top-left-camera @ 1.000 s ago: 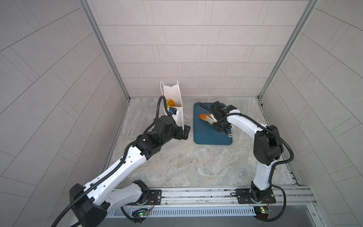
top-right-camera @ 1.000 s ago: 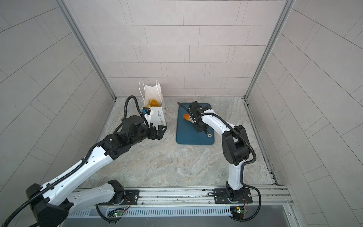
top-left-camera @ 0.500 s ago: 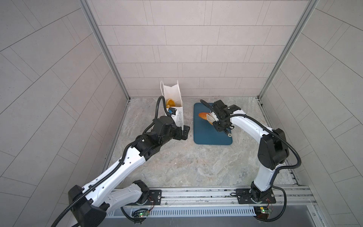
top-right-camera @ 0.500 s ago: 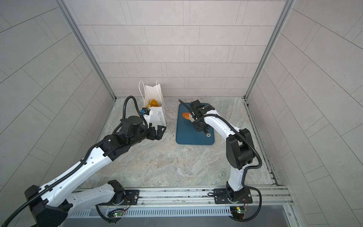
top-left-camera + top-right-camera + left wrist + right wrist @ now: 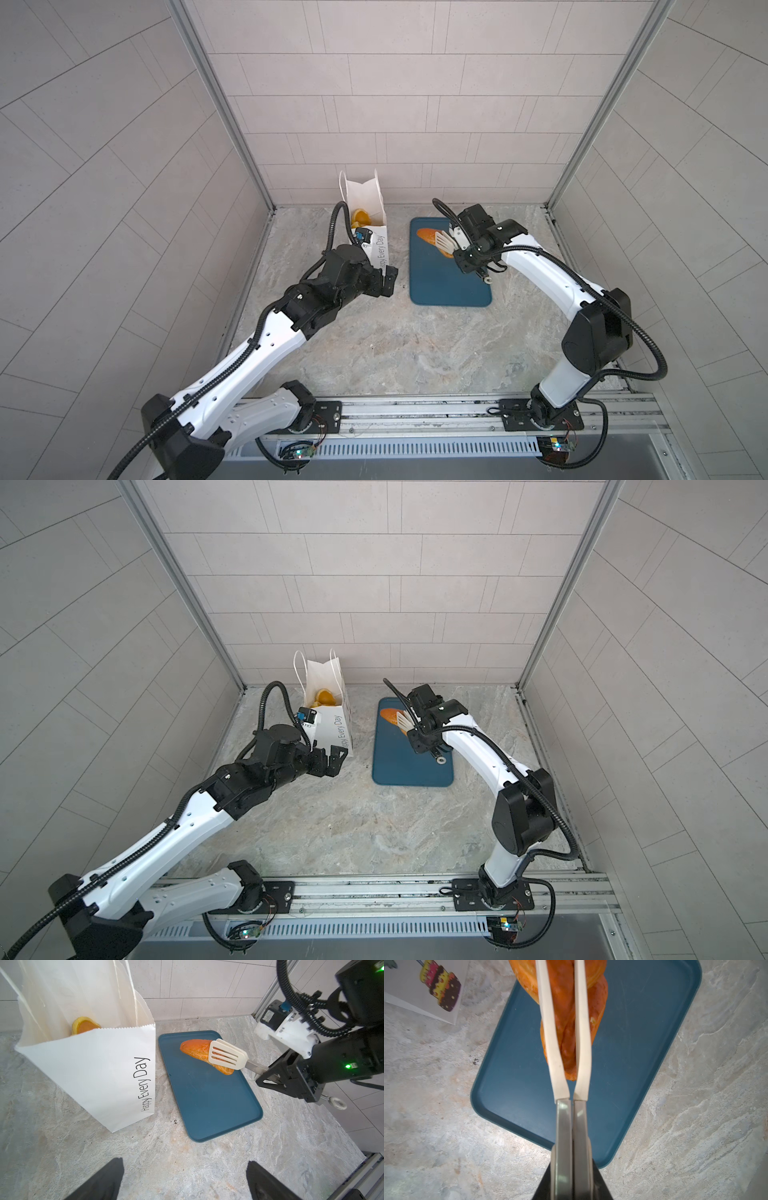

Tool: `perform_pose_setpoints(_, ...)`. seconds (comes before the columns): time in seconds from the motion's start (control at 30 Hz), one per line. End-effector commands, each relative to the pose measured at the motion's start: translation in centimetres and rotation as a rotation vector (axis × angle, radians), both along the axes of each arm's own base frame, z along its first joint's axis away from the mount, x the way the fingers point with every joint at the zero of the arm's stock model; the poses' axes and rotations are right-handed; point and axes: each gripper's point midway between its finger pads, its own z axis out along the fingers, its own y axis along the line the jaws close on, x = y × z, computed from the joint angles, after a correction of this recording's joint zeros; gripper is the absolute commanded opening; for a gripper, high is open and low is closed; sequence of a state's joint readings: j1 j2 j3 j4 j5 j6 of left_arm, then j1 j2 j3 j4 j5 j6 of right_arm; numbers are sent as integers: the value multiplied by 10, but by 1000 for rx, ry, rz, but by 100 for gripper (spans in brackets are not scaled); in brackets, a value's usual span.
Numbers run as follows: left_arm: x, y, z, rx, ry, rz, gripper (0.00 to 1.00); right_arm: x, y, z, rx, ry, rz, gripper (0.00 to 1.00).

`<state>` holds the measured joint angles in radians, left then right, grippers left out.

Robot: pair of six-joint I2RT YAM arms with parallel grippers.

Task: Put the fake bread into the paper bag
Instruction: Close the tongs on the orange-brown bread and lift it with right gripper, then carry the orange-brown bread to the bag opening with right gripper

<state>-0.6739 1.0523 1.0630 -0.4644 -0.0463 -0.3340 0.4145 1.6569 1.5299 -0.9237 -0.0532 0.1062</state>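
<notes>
orange-brown fake bread [image 5: 197, 1051] hangs pinched between the white slotted blades of the tongs [image 5: 225, 1054], off to the side of the paper bag [image 5: 99, 1076], over the far end of the teal tray [image 5: 218, 1105] that lies just beside the bag. a second ago the bread sat lower on that tray. since then the right arm has drawn its elbow back and raised its wrist, and the bread now looks clear of the tray surface, one end dipping a little. the right gripper [image 5: 270, 1073] has its fingers pressed on the tongs' metal handles, squeezing them almost together.

the left gripper [image 5: 184, 1176] has not shifted. it waits low by the bag's near corner with its fingers spread wide and nothing between them. i cannot tell whether it touches the paper.

the pick looks done, so the carry toward the bag's mouth is probably next. a yellow pastry [image 5: 84, 1025] already shows inside the bag, and no other bread shows on the tray, so this is probably the last piece outside the bag. the bread is long and held crosswise, and the bag stands tall with a narrow opening. it likely has to go above the rim and tip end-first, or it may catch the paper and push the bag over.
</notes>
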Motion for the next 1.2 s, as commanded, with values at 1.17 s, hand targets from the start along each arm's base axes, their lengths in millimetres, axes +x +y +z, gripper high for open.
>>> perform_pose_setpoints(1.17, -12, 77, 70, 7, -125, 140, 100, -56, 90, 186, 481, -387, 225, 25)
